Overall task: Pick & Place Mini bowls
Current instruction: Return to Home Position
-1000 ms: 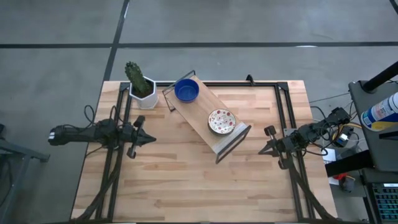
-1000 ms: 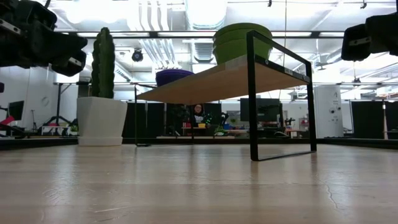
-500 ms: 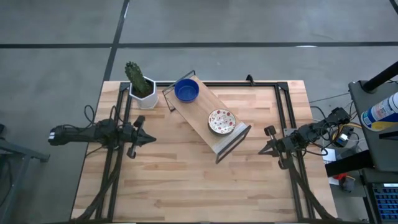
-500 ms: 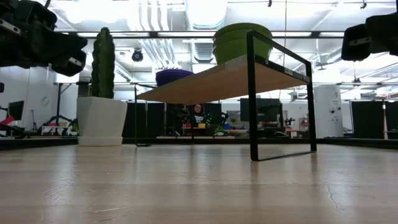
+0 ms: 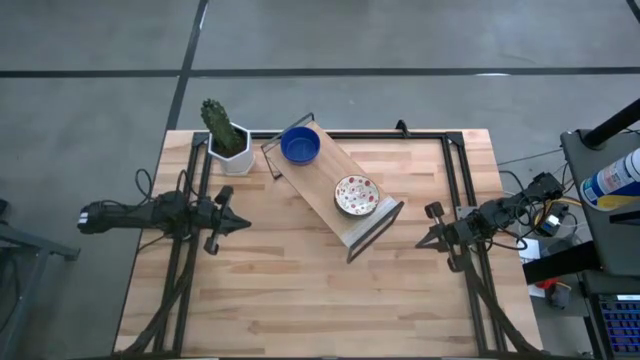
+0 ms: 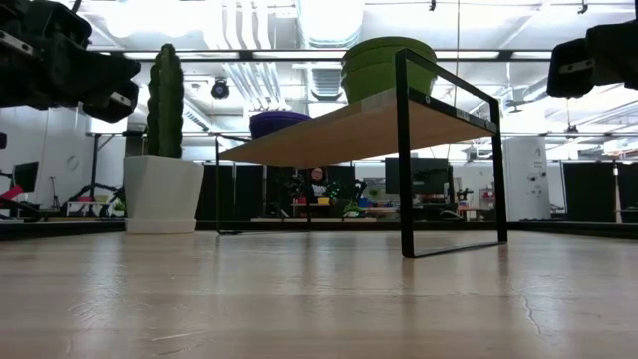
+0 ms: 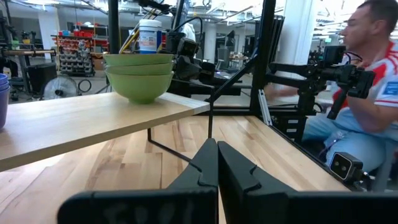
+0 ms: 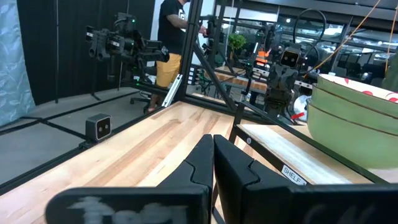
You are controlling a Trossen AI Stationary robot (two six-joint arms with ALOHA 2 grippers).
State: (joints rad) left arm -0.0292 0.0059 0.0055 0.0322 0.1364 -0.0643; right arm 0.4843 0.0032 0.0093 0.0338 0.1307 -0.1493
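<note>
Blue bowls (image 5: 299, 146) sit in one pile at the far end of the shelf (image 5: 322, 168), close to the cactus (image 5: 214, 120) in its white pot (image 5: 231, 158). They are dark blue all over, round and shallow. From above only the top one shows, and the low view shows the pile as one dark lump, so they cannot be counted. Speckled bowls (image 5: 356, 195) sit in a second pile at the near end of the same shelf. The top one is cream inside with red and green dots, and the outsides are green. The left wrist view shows three of them, one inside the other. The shelf stands slanted in the middle of the table (image 5: 300, 300).

The left gripper (image 5: 243, 223) hangs over the left side of the table, well apart from both piles. Its two fingers are pressed together and hold nothing. The right gripper (image 5: 420, 240) hangs over the right side, near the shelf's near end but not touching it. Its fingers are pressed together too, with nothing between them. A person (image 7: 367, 93) shows beyond the table.
</note>
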